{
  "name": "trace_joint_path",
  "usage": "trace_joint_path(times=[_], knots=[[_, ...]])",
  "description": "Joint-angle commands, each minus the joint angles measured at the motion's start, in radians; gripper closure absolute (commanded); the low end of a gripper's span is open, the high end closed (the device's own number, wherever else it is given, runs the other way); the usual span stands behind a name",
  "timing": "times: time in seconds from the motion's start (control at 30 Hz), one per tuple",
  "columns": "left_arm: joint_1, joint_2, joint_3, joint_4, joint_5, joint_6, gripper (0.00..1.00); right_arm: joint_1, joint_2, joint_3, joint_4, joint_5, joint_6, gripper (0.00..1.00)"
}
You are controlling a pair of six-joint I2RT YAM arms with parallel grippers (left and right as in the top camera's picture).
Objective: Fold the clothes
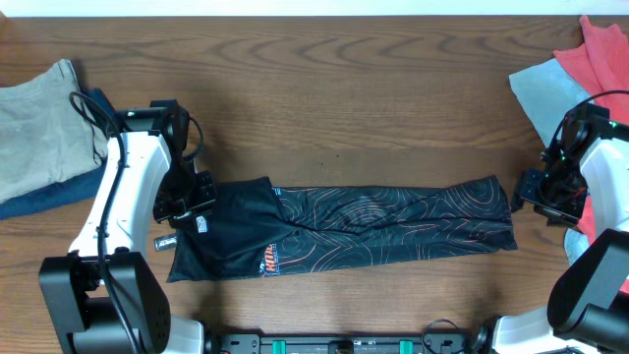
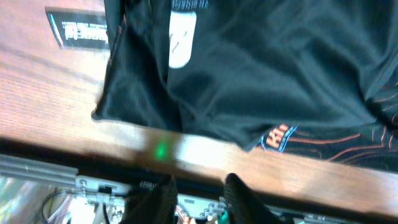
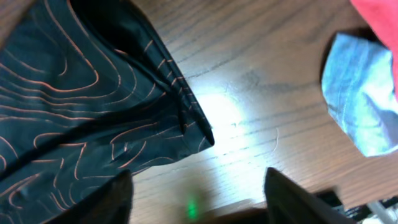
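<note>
The black jersey (image 1: pixel 344 228) with thin orange contour lines lies folded into a long strip across the table's front middle. Its left end with white logos shows in the left wrist view (image 2: pixel 249 68); its right end shows in the right wrist view (image 3: pixel 81 99). My left gripper (image 1: pixel 187 205) hovers over the strip's left end, fingers (image 2: pixel 199 198) a little apart and empty. My right gripper (image 1: pixel 536 192) is just right of the strip's right end, fingers (image 3: pixel 196 193) wide open and empty above bare wood.
A grey and a blue garment (image 1: pixel 39 128) lie piled at the far left. A pale blue cloth (image 1: pixel 541 93) and red garments (image 1: pixel 600 54) lie at the far right, also in the right wrist view (image 3: pixel 360 99). A black label (image 2: pixel 78 28) lies on the wood.
</note>
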Motion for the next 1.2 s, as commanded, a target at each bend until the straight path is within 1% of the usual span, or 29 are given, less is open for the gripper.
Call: trace_joint_path(times=[0.0, 0.1, 0.2, 0.27, 0.43, 0.6, 0.77, 1.17], knots=[[0.005, -0.013, -0.009, 0.016, -0.015, -0.006, 0.64, -0.011, -0.017, 0.001, 0.015, -0.003, -0.006, 0.27], [0.005, -0.013, -0.009, 0.050, 0.026, -0.006, 0.60, -0.011, -0.014, 0.001, 0.018, -0.041, -0.039, 0.26], [-0.005, -0.013, -0.010, 0.123, 0.122, -0.005, 0.58, -0.011, -0.014, 0.000, 0.023, -0.072, -0.054, 0.21], [-0.023, -0.013, -0.010, 0.180, 0.155, -0.006, 0.54, -0.011, -0.014, 0.000, 0.025, -0.073, -0.054, 0.20], [-0.103, 0.003, -0.019, 0.319, 0.160, -0.006, 0.46, -0.011, -0.014, 0.000, 0.024, -0.073, -0.054, 0.18], [-0.178, 0.059, -0.025, 0.432, 0.140, -0.007, 0.45, -0.011, -0.014, -0.001, 0.021, -0.073, -0.054, 0.18], [-0.212, 0.144, -0.025, 0.517, 0.130, -0.026, 0.45, -0.011, -0.014, -0.001, 0.021, -0.073, -0.054, 0.18], [-0.220, 0.304, -0.025, 0.610, 0.130, -0.029, 0.45, -0.011, -0.014, -0.001, 0.022, -0.073, -0.054, 0.17]])
